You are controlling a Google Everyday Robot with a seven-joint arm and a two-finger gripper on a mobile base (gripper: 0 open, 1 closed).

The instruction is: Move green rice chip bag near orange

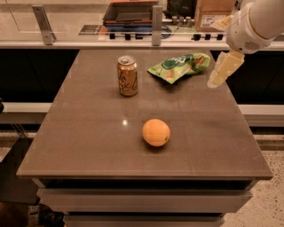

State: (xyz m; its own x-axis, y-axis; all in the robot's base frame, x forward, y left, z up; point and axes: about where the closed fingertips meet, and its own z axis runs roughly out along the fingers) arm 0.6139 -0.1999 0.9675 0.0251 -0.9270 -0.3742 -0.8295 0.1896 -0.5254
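The green rice chip bag [178, 67] lies flat at the far right of the brown table [88, 133], glossy green with white lettering. The orange [155, 132] sits near the table's middle, toward the front. My gripper [214, 82] hangs from the white arm at the upper right, above the table's right edge, just right of the bag and apart from it. It holds nothing that I can see.
A gold-orange drink can [127, 76] stands upright left of the bag. A counter with a glass rail, a dark tray [128, 13] and a cardboard box [213, 13] runs behind the table. Floor shows at the right.
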